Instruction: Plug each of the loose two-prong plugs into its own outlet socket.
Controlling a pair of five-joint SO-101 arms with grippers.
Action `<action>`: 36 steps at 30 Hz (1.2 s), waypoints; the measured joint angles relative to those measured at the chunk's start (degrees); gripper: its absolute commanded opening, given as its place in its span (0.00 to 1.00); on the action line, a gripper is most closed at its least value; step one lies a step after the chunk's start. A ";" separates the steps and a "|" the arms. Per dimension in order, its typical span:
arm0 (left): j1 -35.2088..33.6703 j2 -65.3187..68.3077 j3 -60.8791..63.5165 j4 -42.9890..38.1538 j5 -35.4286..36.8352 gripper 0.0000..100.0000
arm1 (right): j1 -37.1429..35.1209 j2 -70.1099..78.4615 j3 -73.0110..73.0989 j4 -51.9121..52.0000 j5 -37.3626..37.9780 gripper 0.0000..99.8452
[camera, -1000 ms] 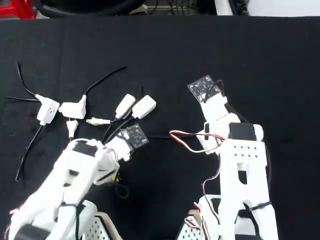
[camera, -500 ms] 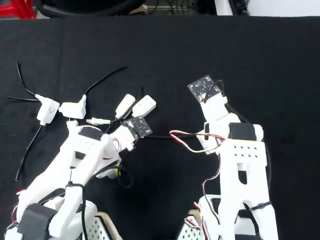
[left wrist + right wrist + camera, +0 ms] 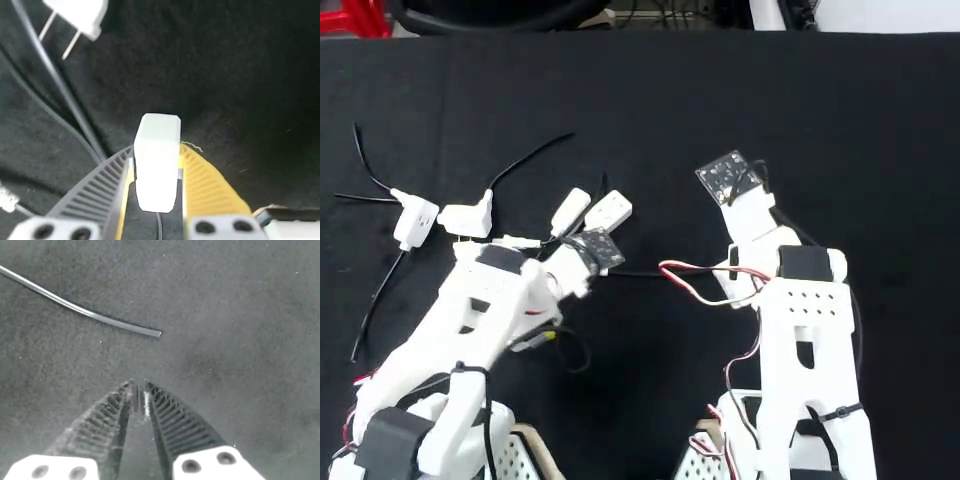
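Left claw [image 3: 157,150] is clamped on a white connector block [image 3: 156,165]. Its grey and yellow fingers [image 3: 107,175] press the block's two sides, and a thin cord [image 3: 158,222] leaves the block's near end. Past the block a loose two-prong plug [image 3: 75,15] lies on the black counter [image 3: 240,75]. Compared with a second ago, the left arm [image 3: 470,320] has pushed forward, so its wrist board [image 3: 592,250] now sits just beside a slim white connector [image 3: 570,210] and a broad white connector [image 3: 608,212]. The arm now covers the small plug that showed beside it earlier. The right arm [image 3: 800,330] has kept its place. The right claw [image 3: 140,386] is closed together, tips almost touching, above the counter near a black cord end [image 3: 100,317].
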 measured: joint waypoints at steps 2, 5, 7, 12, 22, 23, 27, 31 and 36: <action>4.57 0.00 0.00 0.00 3.43 0.03 | 0.00 0.00 0.00 0.00 0.00 0.01; 12.40 0.00 0.00 0.00 8.26 0.03 | 0.00 0.00 0.00 0.00 0.00 0.01; 15.47 0.00 0.00 0.00 10.46 0.03 | 0.00 0.00 0.00 0.00 0.53 0.01; 16.09 0.62 -0.09 -0.09 11.69 0.18 | 0.00 0.00 0.00 0.00 0.70 0.01; 2.73 0.70 -2.90 -0.79 5.63 0.24 | 0.00 0.00 0.26 0.00 0.70 0.01; 1.76 0.70 -3.16 -0.79 3.52 0.24 | 0.00 0.00 0.26 0.00 0.70 0.01; -0.35 0.70 -3.52 -0.79 -1.14 0.24 | 0.00 0.00 0.26 0.00 0.70 0.01; -0.44 0.70 -4.40 1.49 -2.20 0.24 | 0.00 0.00 0.26 0.00 0.70 0.01; -1.14 -2.20 -12.22 13.10 1.93 0.24 | 0.00 0.00 0.26 0.00 0.70 0.01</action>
